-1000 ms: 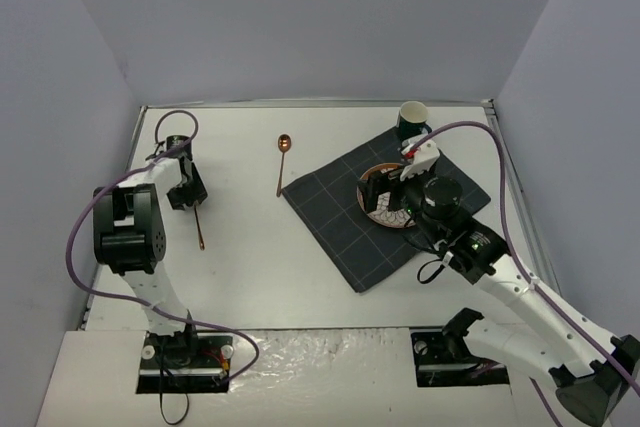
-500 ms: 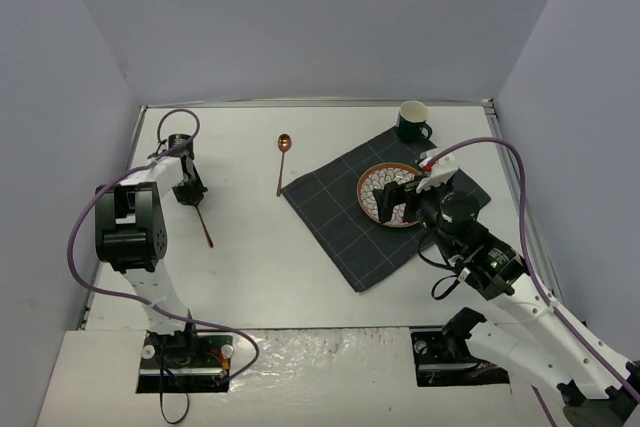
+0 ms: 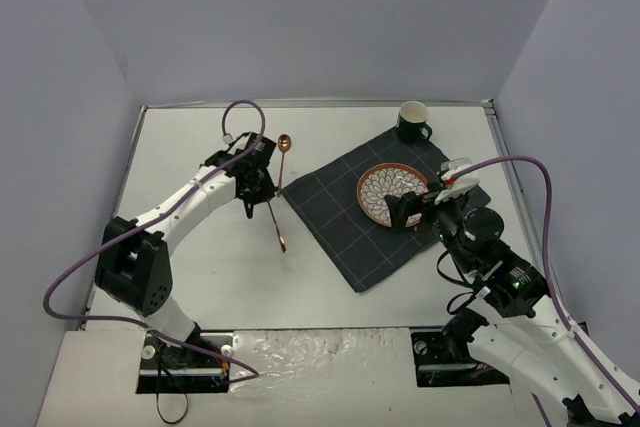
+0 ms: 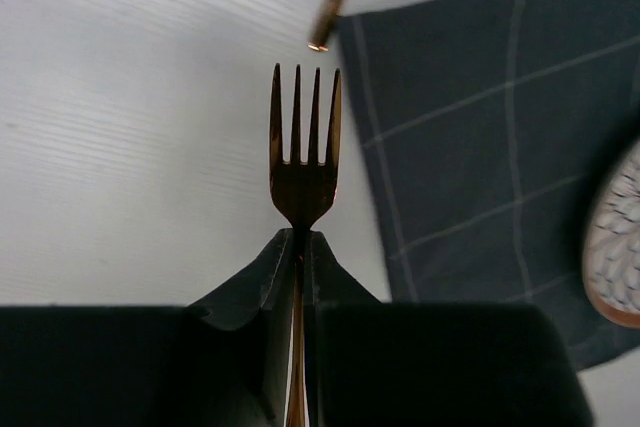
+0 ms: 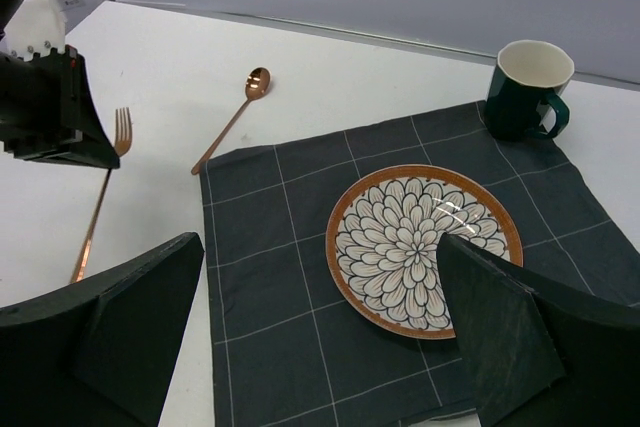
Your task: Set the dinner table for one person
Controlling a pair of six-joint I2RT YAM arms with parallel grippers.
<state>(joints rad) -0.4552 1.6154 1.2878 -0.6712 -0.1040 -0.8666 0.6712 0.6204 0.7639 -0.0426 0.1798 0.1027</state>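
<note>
L gripper (image 4: 298, 242) clamped tight on fork (image 4: 303, 182) just below the tines; handle runs back between the fingers. Top view: fork handle (image 3: 277, 230) slants toward near side, just left of grey grid cloth (image 3: 340, 222). Can't tell if the handle end touches the surface. Tines point at the handle end of the copper spoon (image 3: 282, 162), not touching. R gripper (image 5: 315, 337) spread wide, nothing in it, above cloth's near part by the plate (image 5: 424, 247). Plate has orange rim + petal pattern and sits on cloth. Green mug (image 5: 527, 87) on cloth's far corner, white inside. Dinner table (image 3: 230, 272) = white top under everything, both arm bases at its near edge.
</note>
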